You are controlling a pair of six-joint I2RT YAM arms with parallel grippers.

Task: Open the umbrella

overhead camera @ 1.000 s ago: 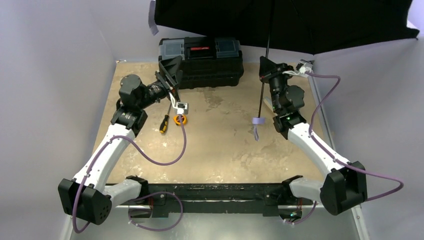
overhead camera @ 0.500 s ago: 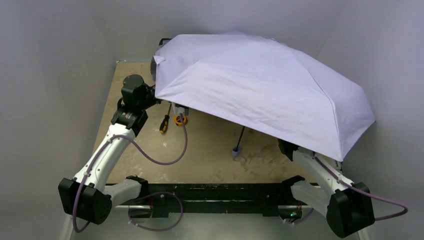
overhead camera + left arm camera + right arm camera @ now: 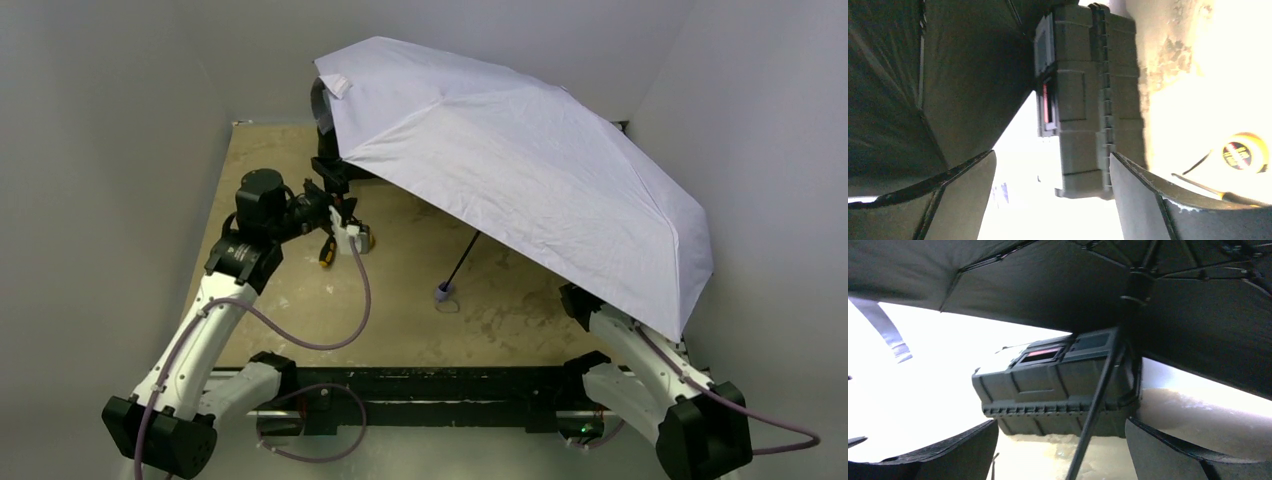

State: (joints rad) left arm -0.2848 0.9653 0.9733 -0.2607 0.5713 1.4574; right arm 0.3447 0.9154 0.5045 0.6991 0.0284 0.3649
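Note:
The umbrella (image 3: 520, 170) is spread open and tilted, its pale lavender-white canopy covering the back and right of the table. Its thin black shaft (image 3: 462, 258) slants down to the small grey handle (image 3: 443, 293), which is low at the tabletop. My right gripper (image 3: 1062, 422) is hidden under the canopy in the top view. In its wrist view it is open, and the shaft (image 3: 1098, 405) runs through the wide gap touching neither finger, with black lining (image 3: 1048, 285) overhead. My left gripper (image 3: 335, 188) is open and empty at the canopy's left edge; the left wrist view shows the lining (image 3: 963, 90).
The black toolbox (image 3: 1048, 385) with a red latch stands at the back, mostly under the canopy; a corner (image 3: 322, 110) shows from above. A yellow tape measure (image 3: 1243, 152) and a screwdriver (image 3: 327, 252) lie by my left gripper. Grey walls enclose the table.
My right gripper has opened and let go of the shaft. The umbrella, upright a second ago, has tipped over, its canopy now covering the right arm. My left arm has drawn back slightly.

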